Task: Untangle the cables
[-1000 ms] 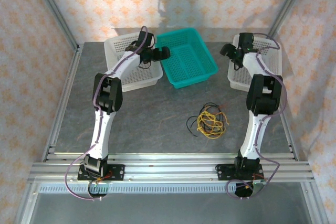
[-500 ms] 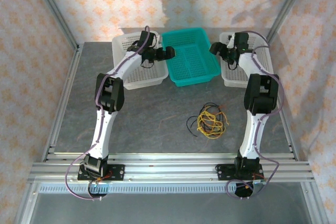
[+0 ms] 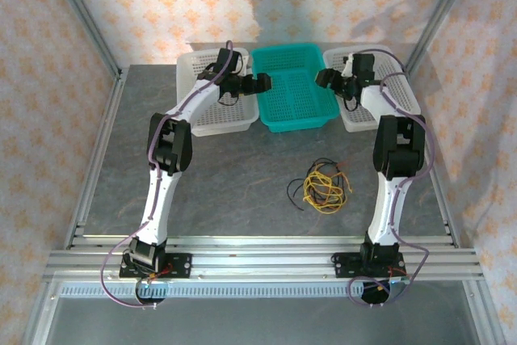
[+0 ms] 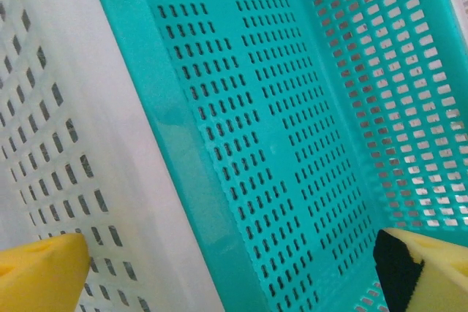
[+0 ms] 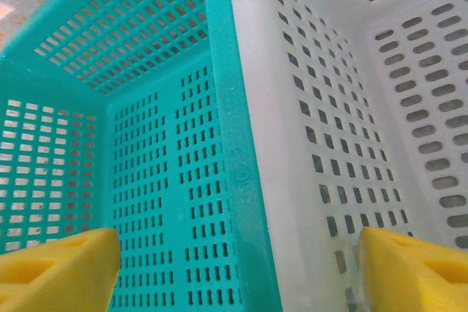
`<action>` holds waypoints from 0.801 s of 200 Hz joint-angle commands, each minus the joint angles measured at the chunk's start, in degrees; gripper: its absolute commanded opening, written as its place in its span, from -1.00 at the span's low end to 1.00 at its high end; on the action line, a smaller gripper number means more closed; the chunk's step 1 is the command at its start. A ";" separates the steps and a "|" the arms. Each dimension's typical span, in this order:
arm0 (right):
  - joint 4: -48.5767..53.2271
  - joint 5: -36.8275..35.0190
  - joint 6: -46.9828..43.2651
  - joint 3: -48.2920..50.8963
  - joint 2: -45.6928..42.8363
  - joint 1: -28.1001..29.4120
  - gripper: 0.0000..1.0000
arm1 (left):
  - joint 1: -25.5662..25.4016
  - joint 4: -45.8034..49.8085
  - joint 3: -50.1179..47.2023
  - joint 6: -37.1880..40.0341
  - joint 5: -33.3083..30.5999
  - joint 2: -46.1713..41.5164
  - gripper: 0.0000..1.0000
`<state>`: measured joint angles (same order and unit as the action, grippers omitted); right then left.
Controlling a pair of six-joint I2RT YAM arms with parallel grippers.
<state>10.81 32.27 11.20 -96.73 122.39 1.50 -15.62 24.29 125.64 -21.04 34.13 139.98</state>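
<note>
Yellow, black and orange cables (image 3: 325, 187) lie tangled on the worktop (image 3: 226, 171), right of centre toward its near edge, well apart from both claws. I see my left gripper (image 3: 262, 81) spread wide over the teal basket (image 3: 295, 96) at its left rim, and my right gripper (image 3: 322, 78) spread wide over its right rim, beside a white basket (image 3: 401, 90)

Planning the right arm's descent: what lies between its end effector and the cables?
In the top view, the near right corner of the teal basket, then bare table, separate the right end effector from the cables.
</note>
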 commanded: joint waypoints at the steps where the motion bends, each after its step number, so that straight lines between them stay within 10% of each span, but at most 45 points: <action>1: -0.36 -2.92 4.65 4.34 -5.54 3.97 0.61 | -0.53 -0.77 2.19 0.31 -0.28 0.82 0.95; 78: -4.01 -11.43 9.91 14.20 -13.23 10.02 0.57 | 1.16 5.11 4.45 5.39 -1.67 0.73 0.98; 160: -0.94 -17.53 7.85 3.57 -3.96 10.32 0.64 | 2.67 4.67 4.57 3.40 -4.55 0.30 0.98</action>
<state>10.22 15.42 20.25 -86.87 114.30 11.20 -13.43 29.61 128.16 -17.47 29.30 139.98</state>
